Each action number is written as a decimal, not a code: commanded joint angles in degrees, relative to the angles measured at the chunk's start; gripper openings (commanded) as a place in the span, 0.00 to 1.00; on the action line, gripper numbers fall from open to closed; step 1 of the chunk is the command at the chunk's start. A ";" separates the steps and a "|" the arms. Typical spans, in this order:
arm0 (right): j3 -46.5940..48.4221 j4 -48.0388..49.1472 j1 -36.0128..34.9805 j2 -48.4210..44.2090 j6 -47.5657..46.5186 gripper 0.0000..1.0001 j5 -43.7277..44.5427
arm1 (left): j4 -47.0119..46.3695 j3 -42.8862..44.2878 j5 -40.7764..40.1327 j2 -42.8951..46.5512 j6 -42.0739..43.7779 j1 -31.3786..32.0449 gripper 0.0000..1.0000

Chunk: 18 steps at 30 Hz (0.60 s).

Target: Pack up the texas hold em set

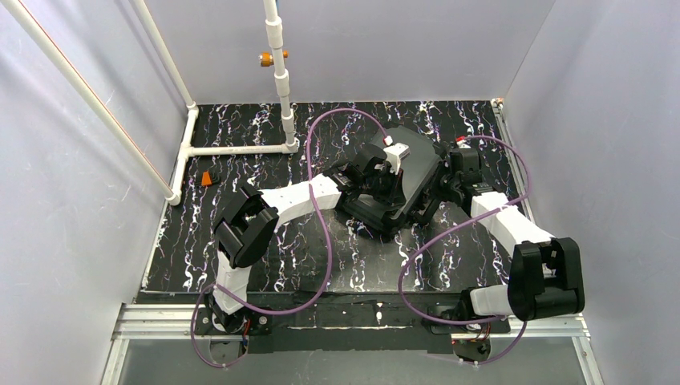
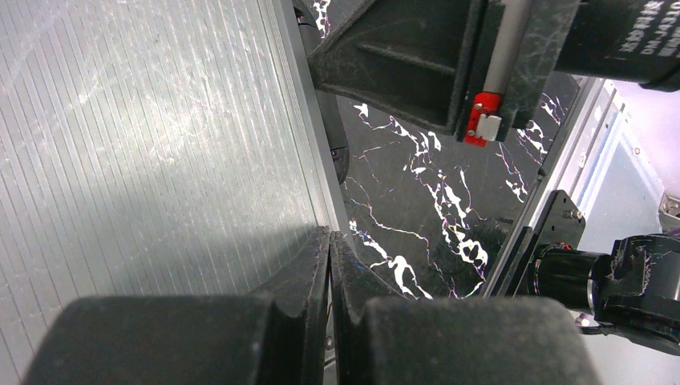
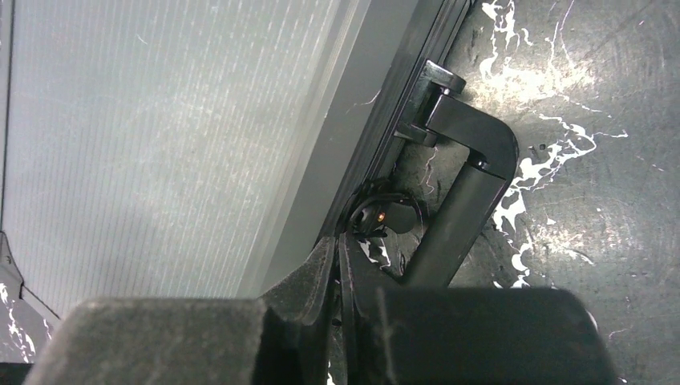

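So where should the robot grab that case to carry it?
Probably the black handle on the case edge: it's a slim bar standing off the rim, leaving room for fingers. Come from the right arm's side, where the right gripper sits.

The left arm (image 1: 240,228) rose from its base at the near edge, bent sharply at the elbow, and sent its white forearm rightward and away toward the centre. The left pincer (image 2: 329,241) had its two fingers pressed flat together, with no gap between them. The right arm (image 1: 545,277) folded at a bulky elbow on the far right, and its forearm reached away and leftward. The right pincer (image 3: 337,245) was nearly closed, with a small gap between its fingers. The two wrists sat near each other.
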<state>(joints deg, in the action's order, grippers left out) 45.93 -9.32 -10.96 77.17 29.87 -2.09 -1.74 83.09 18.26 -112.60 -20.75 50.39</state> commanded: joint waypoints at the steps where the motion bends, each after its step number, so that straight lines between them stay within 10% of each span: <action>1: 1.26 5.66 -1.61 -3.13 0.84 0.15 -1.88 | 12.72 -4.13 0.41 -4.23 1.07 2.35 0.00; 18: -0.96 -1.83 -1.04 -2.81 0.52 0.11 7.79 | 12.72 -4.44 0.31 -3.84 0.98 2.34 0.00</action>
<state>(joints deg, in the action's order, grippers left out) 45.93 -10.37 -12.01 73.97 30.04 2.79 -1.89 82.98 18.26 -112.57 -20.78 50.39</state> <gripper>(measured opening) 0.122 0.009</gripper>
